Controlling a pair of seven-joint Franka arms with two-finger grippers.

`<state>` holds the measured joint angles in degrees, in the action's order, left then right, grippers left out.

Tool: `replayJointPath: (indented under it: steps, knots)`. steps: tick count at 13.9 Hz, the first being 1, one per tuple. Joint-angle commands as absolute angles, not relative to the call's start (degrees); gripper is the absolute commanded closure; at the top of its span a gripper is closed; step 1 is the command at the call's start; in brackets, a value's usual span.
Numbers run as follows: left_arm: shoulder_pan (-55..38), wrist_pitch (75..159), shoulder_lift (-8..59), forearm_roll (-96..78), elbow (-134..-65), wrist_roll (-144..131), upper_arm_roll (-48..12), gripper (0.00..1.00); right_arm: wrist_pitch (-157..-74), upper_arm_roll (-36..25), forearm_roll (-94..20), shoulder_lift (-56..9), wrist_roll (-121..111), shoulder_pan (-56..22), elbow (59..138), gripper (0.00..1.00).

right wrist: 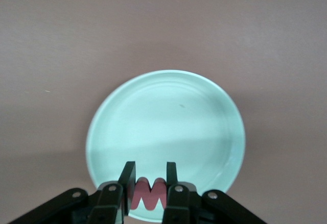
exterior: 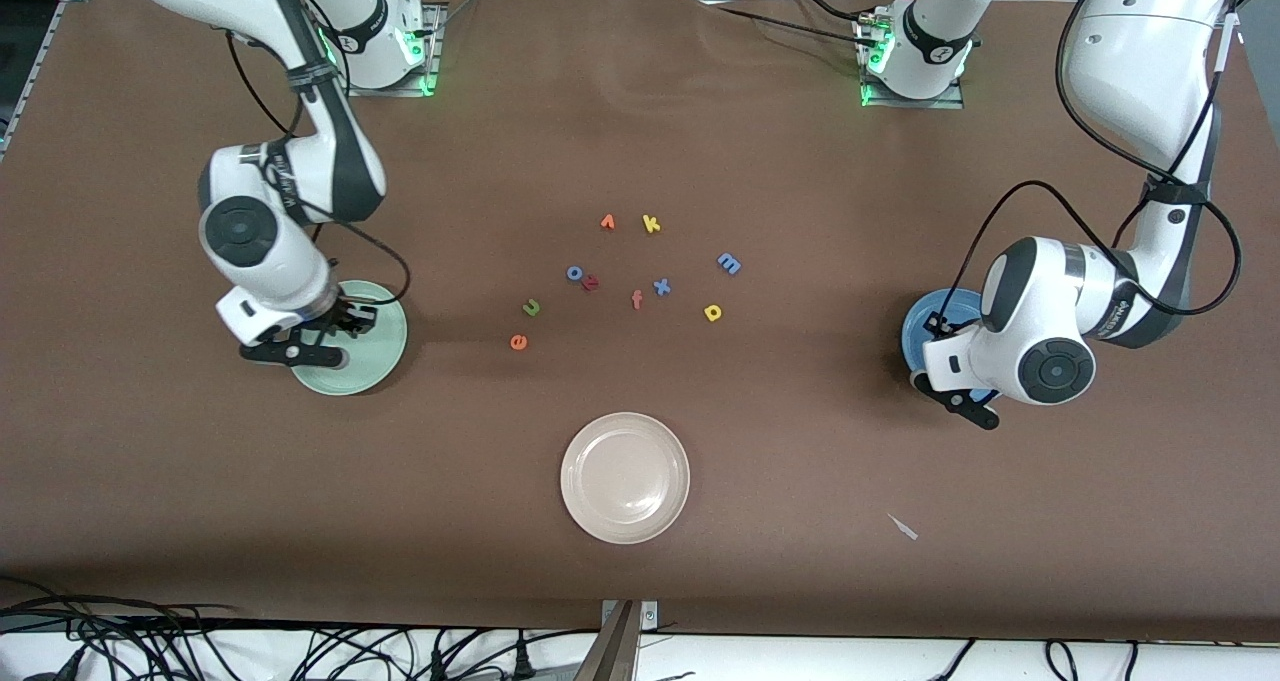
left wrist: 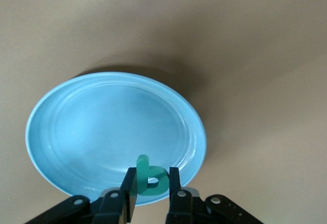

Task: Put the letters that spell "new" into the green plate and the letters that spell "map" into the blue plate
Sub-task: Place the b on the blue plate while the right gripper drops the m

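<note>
Distractors k, x, f among letters.

Beige plate nr front edge; yellow k, blue o, blue x, salmon f mid-table.

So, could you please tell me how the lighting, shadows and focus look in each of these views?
Front view: even overhead light, soft shadows beside the beige plate and under both arms. Left wrist view: the blue plate carries a soft sheen and a dark shadow along one edge; the left gripper and its teal b look sharp. Right wrist view: a pale band of glare crosses the green plate; the right gripper's pink-red w is slightly soft.
</note>
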<state>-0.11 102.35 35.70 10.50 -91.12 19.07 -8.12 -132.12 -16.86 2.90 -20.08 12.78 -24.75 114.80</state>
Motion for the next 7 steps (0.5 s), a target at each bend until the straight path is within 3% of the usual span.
replayJointPath:
  steps: [1, 2, 3, 4, 5, 7]
  knots:
    - [0.3, 101.2, 36.6, 12.4, -90.8, 20.5, -8.3, 0.88, -131.8, -19.2, -5.1, -18.5, 4.9, -25.0, 117.1, 0.58]
    - [0.4, 101.3, 37.0, 12.5, -90.8, 20.5, -8.2, 0.8, -131.7, -19.2, -5.7, -18.5, 4.7, -25.0, 117.1, 0.44]
    - [0.4, 101.4, 37.5, 12.6, -90.7, 20.5, -8.0, 0.47, -131.7, -19.2, -5.7, -18.5, 5.2, -25.0, 117.1, 0.37]
    - [0.5, 101.4, 37.5, 12.6, -90.7, 20.7, -7.9, 0.09, -131.7, -19.1, -5.7, -18.5, 5.5, -25.0, 117.1, 0.32]
    - [0.5, 101.4, 37.3, 12.5, -90.6, 20.6, -7.9, 0.0, -131.7, -19.0, -5.7, -18.5, 5.8, -25.0, 117.1, 0.27]
    - [0.4, 101.0, 36.7, 11.9, -89.3, 19.6, -8.1, 0.0, -131.7, -18.5, -5.8, -18.5, 7.2, -25.2, 117.1, 0.25]
